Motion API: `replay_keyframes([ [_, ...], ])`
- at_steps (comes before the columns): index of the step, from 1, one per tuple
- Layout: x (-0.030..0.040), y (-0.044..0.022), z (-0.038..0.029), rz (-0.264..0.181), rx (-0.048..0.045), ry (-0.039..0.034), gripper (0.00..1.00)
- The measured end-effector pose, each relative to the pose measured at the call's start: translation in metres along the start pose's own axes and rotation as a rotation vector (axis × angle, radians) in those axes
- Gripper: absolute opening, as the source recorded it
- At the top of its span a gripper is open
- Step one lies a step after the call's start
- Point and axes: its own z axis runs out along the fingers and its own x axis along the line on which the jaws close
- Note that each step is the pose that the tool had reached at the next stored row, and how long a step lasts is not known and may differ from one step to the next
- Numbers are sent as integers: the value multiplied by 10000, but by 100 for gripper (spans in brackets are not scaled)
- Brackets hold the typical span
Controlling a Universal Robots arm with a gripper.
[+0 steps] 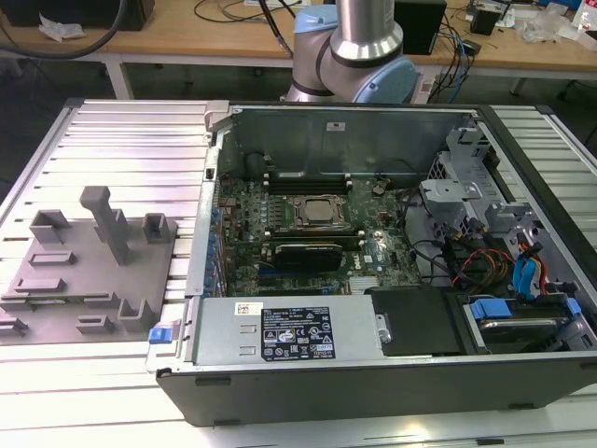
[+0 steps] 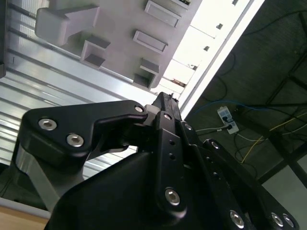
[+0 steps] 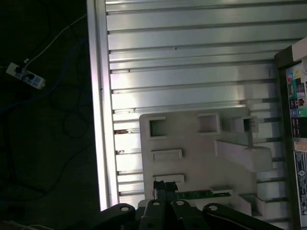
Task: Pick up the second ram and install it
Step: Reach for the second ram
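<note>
The second ram [image 3: 201, 194] lies in a slot of the grey holder [image 3: 201, 143], well below the gripper [image 3: 165, 184], whose fingers sit narrow, nearly together, gripping nothing. In the exterior view the holder sits at nine o'clock from the open computer case [image 1: 373, 401]

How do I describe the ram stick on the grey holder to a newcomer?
Beside the open computer case, the slatted metal table carries a pale grey holder. The ram stick lies along one edge of it, the only thin green strip amid all that grey.
</note>
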Motion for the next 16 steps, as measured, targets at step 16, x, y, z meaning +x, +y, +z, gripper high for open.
replay_keyframes([
  [16, -289, -288, 8, 2, 4, 22, 11],
])
